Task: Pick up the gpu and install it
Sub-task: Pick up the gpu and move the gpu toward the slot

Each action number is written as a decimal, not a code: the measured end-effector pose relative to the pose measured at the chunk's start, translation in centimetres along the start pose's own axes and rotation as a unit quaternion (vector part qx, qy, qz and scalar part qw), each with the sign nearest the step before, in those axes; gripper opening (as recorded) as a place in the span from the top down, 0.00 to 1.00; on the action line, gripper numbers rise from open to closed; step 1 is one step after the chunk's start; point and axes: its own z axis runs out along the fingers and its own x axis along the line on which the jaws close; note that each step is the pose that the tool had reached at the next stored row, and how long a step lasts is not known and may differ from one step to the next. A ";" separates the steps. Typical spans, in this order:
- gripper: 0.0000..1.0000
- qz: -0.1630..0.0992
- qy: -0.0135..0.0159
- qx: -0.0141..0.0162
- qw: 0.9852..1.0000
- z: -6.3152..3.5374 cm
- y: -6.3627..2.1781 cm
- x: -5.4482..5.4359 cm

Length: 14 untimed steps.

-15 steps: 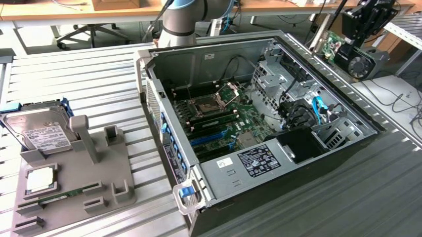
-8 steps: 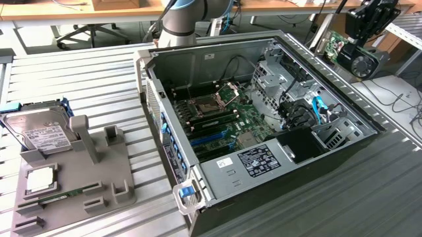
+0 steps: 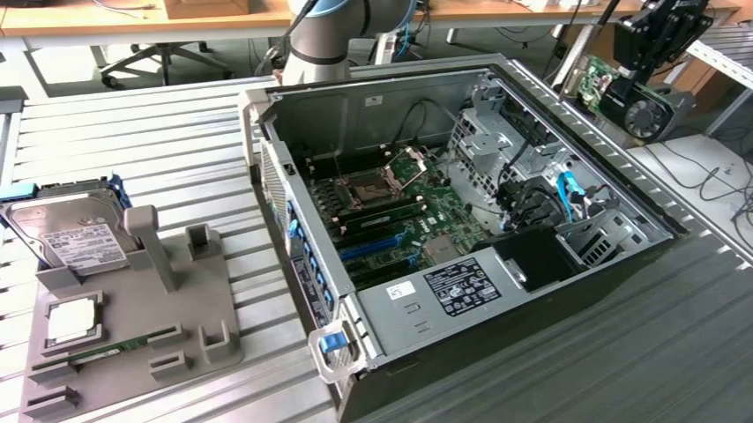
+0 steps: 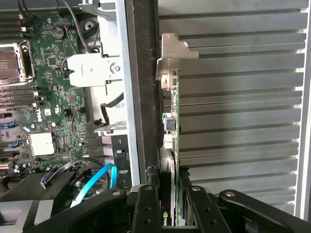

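Note:
The gpu, a green card with a black fan, hangs in the air at the exterior view's upper right, just outside the open computer case. My gripper is shut on its upper part. In the wrist view the gpu appears edge-on, its silver bracket at the far end. The black fingers clamp it from both sides. Below the card lie the case's dark side wall and the slatted table. The motherboard lies inside the case, off to one side of the card.
A grey fixture at the exterior view's left holds a silver hard drive, a processor and a memory stick. Blue cables and drive cages crowd the case's right side. Loose cables lie at the far right.

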 end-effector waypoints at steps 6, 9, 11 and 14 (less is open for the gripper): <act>0.74 0.000 0.000 0.000 1.000 -0.07 -0.21 2.7; 0.74 0.000 0.000 0.000 1.000 -0.07 -0.30 4.2; 0.74 0.000 0.000 0.000 1.000 -0.04 -0.39 5.3; 0.74 0.000 0.000 0.000 1.000 0.12 -0.53 7.2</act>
